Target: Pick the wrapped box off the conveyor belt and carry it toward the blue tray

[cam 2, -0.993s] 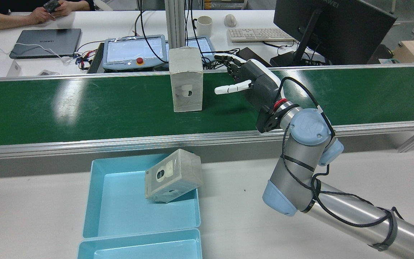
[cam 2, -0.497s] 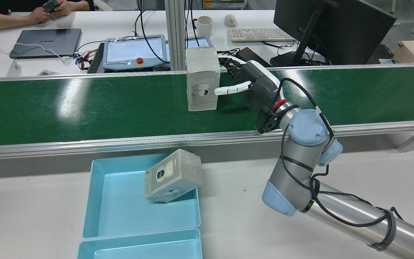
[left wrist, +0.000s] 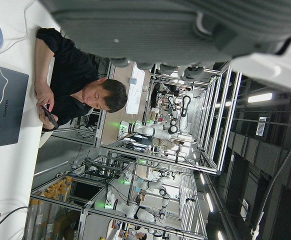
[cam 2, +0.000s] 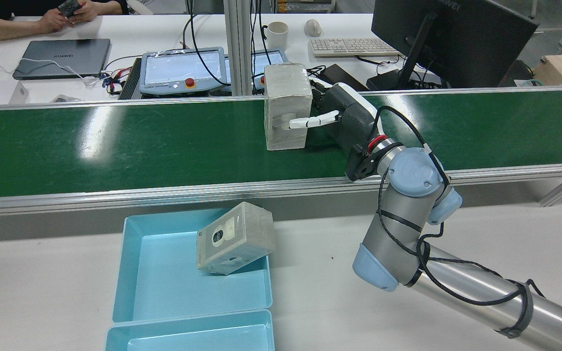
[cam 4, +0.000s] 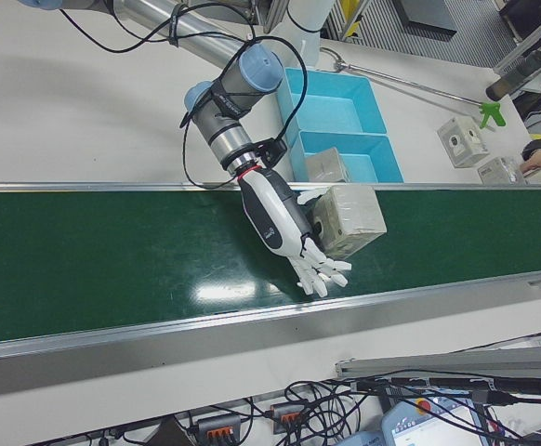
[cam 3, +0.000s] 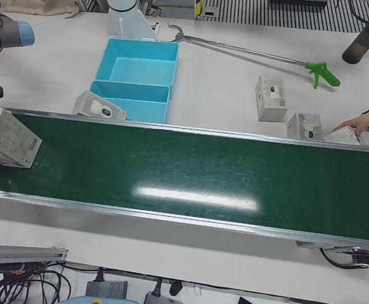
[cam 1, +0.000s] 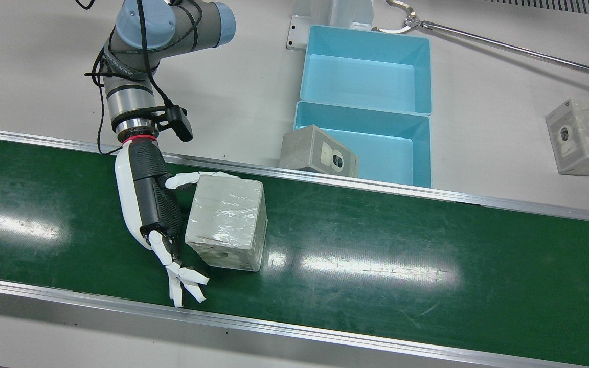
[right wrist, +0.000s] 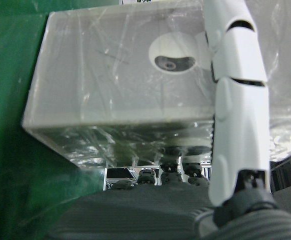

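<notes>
The wrapped box [cam 1: 225,222] stands on the green conveyor belt [cam 1: 402,250], also seen in the rear view [cam 2: 287,105] and the right-front view [cam 4: 349,218]. My right hand [cam 1: 151,209] is open right beside it. The palm faces the box's side, the thumb [cam 2: 310,121] lies across the box's near face, and the fingers [cam 1: 184,283] are spread past its far corner. In the right hand view the box [right wrist: 115,85] fills the frame behind the thumb [right wrist: 238,100]. The blue tray [cam 1: 386,158] sits on the white table beside the belt. My left hand [left wrist: 150,30] shows only as a grey mass.
A second wrapped box [cam 1: 320,153] leans on the blue tray's corner by the belt rail. A second blue tray [cam 1: 366,76] adjoins the first. More wrapped boxes [cam 1: 581,135] and a reach grabber [cam 1: 504,46] lie on the table. A person's hand [cam 3: 362,120] rests at the belt's far end.
The wrapped box has travelled along the belt, rightward in the rear view, until it stands against my right hand. The hand shifted slightly toward it, and the thumb now overlaps its near face.
</notes>
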You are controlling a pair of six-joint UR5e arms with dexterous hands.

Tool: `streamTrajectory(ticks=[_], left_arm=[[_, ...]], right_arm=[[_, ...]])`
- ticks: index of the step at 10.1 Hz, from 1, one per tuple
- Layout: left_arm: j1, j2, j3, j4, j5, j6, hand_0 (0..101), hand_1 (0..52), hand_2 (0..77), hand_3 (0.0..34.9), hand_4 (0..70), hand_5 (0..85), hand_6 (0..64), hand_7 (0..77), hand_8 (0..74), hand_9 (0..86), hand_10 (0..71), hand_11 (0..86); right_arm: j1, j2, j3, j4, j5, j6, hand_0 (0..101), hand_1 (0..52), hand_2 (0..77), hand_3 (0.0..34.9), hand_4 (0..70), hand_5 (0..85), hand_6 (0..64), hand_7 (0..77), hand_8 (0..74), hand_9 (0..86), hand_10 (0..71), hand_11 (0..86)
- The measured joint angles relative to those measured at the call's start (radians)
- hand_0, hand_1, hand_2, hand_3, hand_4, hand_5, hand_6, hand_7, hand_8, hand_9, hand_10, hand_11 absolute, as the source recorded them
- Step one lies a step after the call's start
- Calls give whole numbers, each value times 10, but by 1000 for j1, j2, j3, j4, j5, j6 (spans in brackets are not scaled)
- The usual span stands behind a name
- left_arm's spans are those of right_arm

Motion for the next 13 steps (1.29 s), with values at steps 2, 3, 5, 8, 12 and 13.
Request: streamTrajectory(ticks=[2,3,5,8,12,13], left_arm=[[0,0,0,0,0,0,0,0,11,0,0,11,5,5,5,0,5,5],[0,0,0,0,0,0,0,0,5,0,0,11,5,5,5,0,5,5],[0,0,0,0,0,0,0,0,11,0,0,11,5,5,5,5,5,5],[0,0,0,0,0,0,0,0,5,0,0,11,5,0,5,0,5,5],[0,0,0,0,0,0,0,0,5,0,0,11,5,5,5,5,5,5],[0,0,0,0,0,0,0,0,5,0,0,11,5,5,5,5,5,5]], right_arm=[[-3,13,-9,0,-4,-1,532,240,218,0,147,316,120,158,27,49,0,5],[-4,18,-13,-2,-5,-1,532,240,218,0,147,316,120,158,27,49,0,5],[-2,23,-9,-7,-6,-2,560,235,251,0,175,382,180,245,164,191,16,5],[7,85,36,-31,-28,0,588,125,284,0,322,524,344,387,393,409,295,267],[-42,234,59,-101,-83,1,590,125,284,0,415,556,420,480,464,475,398,387],[-63,257,59,-106,-86,1,590,125,284,0,415,556,420,480,464,475,398,387]])
